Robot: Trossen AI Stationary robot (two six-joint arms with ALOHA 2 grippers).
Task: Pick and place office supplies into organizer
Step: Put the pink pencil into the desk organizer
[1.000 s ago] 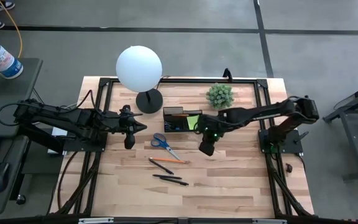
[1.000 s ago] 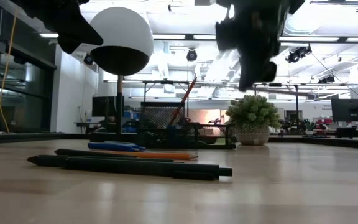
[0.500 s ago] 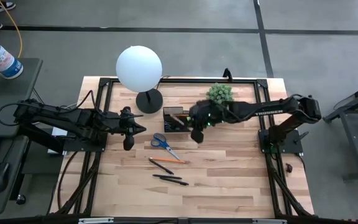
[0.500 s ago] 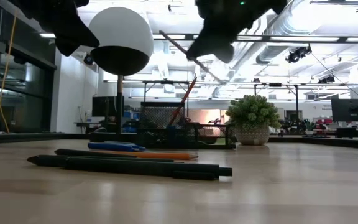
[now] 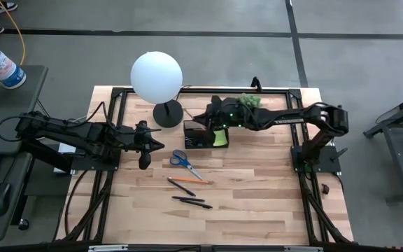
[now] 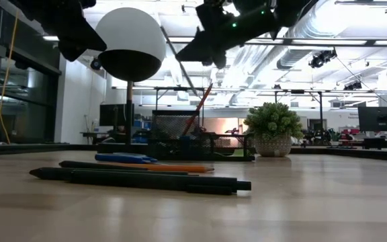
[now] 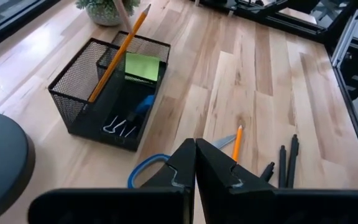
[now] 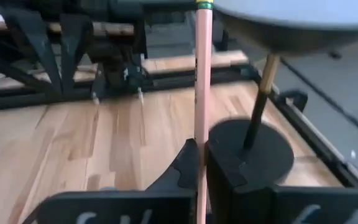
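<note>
The black mesh organizer (image 5: pixel 205 135) stands mid-table by the lamp base, with an orange pencil (image 7: pixel 120 51), a green sticky pad (image 7: pixel 142 66) and small clips inside. My right gripper (image 5: pixel 204 121) hovers over it, shut on another pencil (image 8: pixel 202 74). Blue-handled scissors (image 5: pixel 181 159), an orange pencil (image 5: pixel 188 180) and black pens (image 5: pixel 193 202) lie flat on the wood. My left gripper (image 5: pixel 144 162) waits shut, left of the scissors, with nothing between its fingers. My right gripper pinches the pencil's shaft (image 8: pixel 201 134) between its two fingers (image 8: pixel 221 163). The pencil lies across them, its green-banded end (image 8: pixel 204 5) well away from the hold. It is lifted clear and slants down (image 6: pixel 179 59) above the organizer. Its lower end is hidden.
A white globe lamp (image 5: pixel 157 75) on a round black base (image 5: pixel 168 113) stands just left of the organizer. A small potted plant (image 5: pixel 247 105) sits behind the right arm. A black frame (image 5: pixel 108 126) borders the table; free wood lies at the near right.
My right gripper has carried the pencil from near the scissors toward the table's far edge and leftward, to above the organizer. It rose clearly and tipped from pointing down to nearly level. The pencil swung round with it.
</note>
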